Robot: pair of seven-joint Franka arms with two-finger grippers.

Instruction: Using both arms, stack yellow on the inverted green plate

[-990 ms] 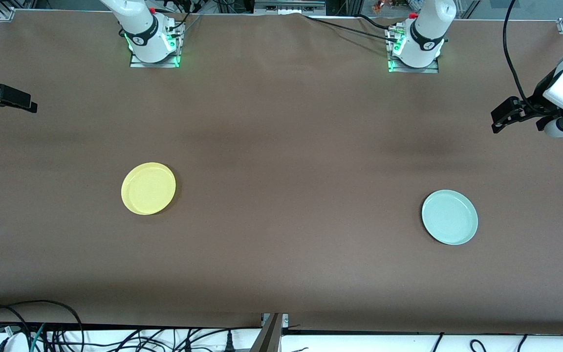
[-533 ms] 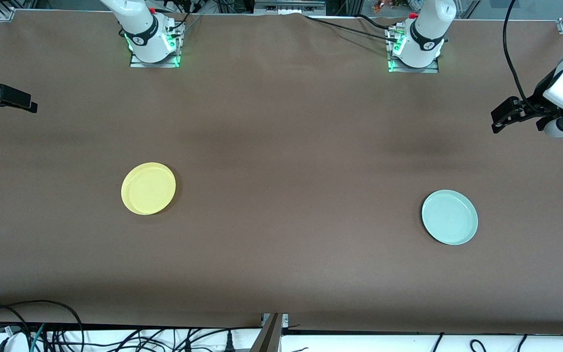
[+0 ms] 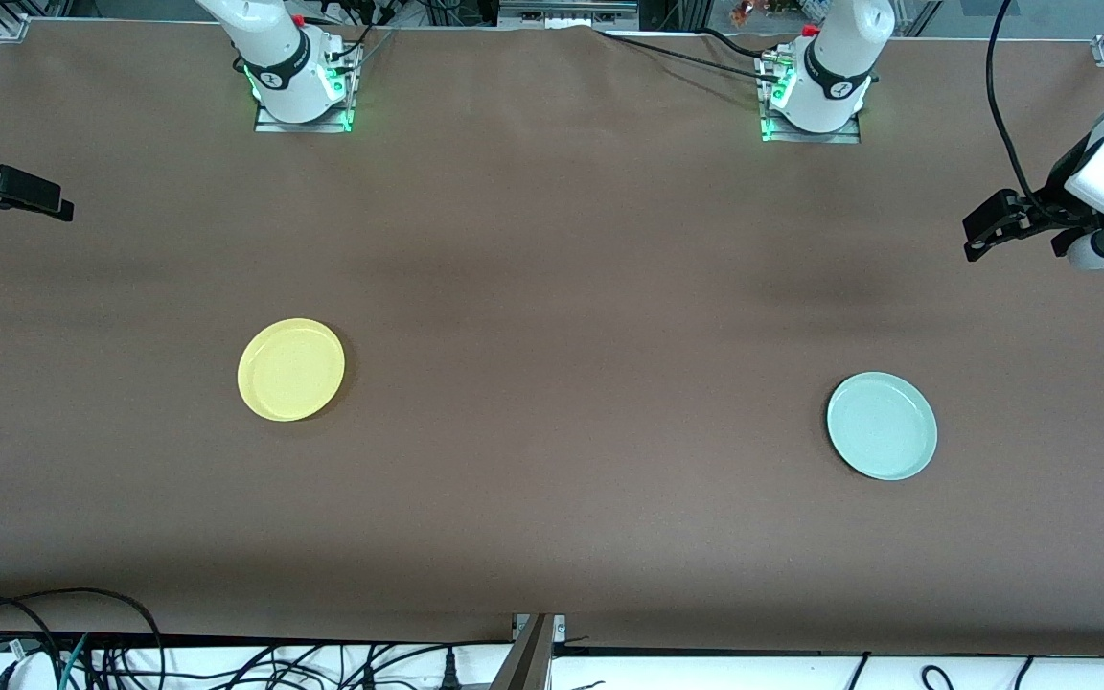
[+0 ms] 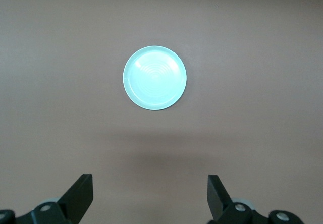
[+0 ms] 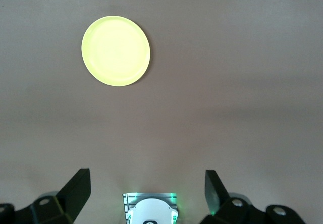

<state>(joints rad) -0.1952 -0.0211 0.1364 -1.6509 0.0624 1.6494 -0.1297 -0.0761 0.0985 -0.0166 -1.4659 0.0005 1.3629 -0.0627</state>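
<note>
Nothing of the stacking looks begun. Nearest the front camera lies the round, shallow, pale mint-green plate [image 3: 882, 425], flat on the brown table cover [image 3: 552, 383] toward the left arm's end. Its rim lies down on the cover and its underside faces up with faint rings in it, as the left wrist view shows [image 4: 154, 77], so I judge it upside down and already inverted. A little farther from the camera, toward the right arm's end and well apart from the green one, sits the round, shallow, plain yellow plastic plate [image 3: 290, 369], also flat on the cover with nothing on it; the right wrist view looks straight down on it [image 5: 115, 50].

Farther off again are the two arms, both up in the air and touching neither plate. The left gripper [image 4: 150, 199] hangs high over bare cover at the left arm's end of the table, fingers spread wide with nothing between them. The right gripper [image 5: 146, 193] hangs over the cover at the right arm's end of the table, likewise spread wide and empty. Both seem to be waiting. Farthest are the two white arm bases, lit green [image 3: 301, 91].

So, to my eye, everything is left: the yellow plate has to be picked up, carried across and set on the green plate's underside.
</note>
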